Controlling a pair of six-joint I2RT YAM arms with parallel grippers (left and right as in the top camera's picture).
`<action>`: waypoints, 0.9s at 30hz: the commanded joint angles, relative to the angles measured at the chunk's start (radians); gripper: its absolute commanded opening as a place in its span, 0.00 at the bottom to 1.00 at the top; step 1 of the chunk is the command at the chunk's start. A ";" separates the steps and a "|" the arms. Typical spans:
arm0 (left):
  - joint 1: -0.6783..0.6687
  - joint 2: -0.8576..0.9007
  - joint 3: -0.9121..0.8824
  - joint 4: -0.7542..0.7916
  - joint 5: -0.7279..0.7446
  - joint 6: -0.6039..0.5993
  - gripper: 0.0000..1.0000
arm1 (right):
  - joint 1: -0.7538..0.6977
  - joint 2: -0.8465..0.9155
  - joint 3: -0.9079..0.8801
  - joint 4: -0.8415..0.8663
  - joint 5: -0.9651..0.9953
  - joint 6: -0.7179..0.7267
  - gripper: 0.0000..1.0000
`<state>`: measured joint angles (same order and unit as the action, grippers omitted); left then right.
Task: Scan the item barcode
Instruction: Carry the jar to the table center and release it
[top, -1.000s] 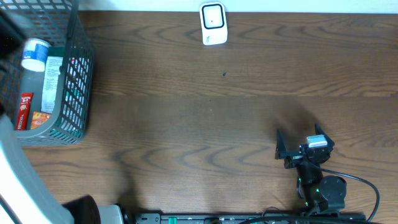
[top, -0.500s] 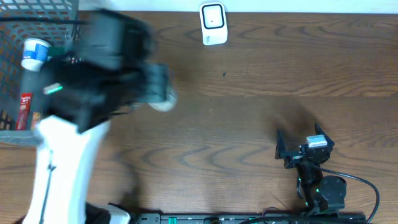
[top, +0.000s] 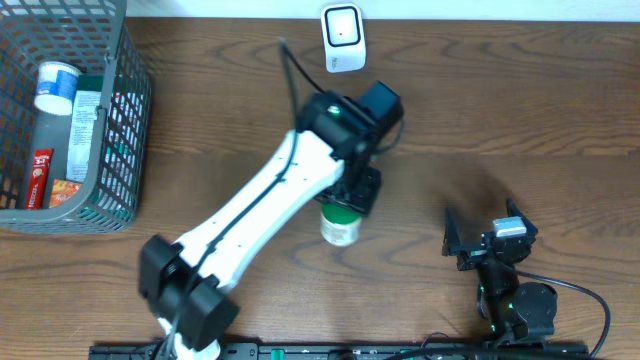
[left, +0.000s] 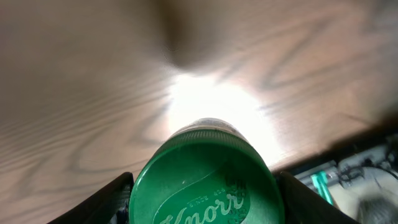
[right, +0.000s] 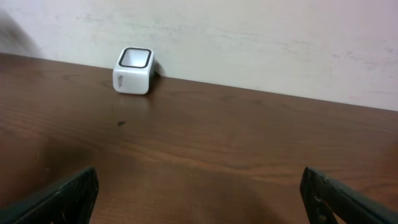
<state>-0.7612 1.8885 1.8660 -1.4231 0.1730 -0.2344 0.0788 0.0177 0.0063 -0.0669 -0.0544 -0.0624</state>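
Grained brown wooden table (top: 500, 120) bears a grey wire basket (top: 130, 110) and a small rounded white scanner (top: 342, 38). The left gripper (top: 348, 198), part-spread, clasps the round green-lidded jar (top: 340, 225) at mid-table; the right gripper (right: 202, 202) gapes wide, unloaded

There is one green-lidded jar (top: 340, 225), one white scanner (top: 343, 38) and one wire basket (top: 135, 110).
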 joint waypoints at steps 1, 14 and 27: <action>-0.003 0.068 -0.012 0.018 0.180 0.089 0.53 | -0.008 -0.004 -0.001 -0.004 0.001 0.005 0.99; -0.003 0.254 -0.013 0.103 0.325 0.209 0.53 | -0.008 -0.004 -0.001 -0.004 0.001 0.005 0.99; -0.003 0.307 -0.083 0.229 0.347 0.264 0.53 | -0.008 -0.004 -0.001 -0.004 0.001 0.005 0.99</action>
<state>-0.7677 2.1899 1.8065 -1.2171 0.4980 0.0017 0.0788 0.0177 0.0063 -0.0673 -0.0544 -0.0624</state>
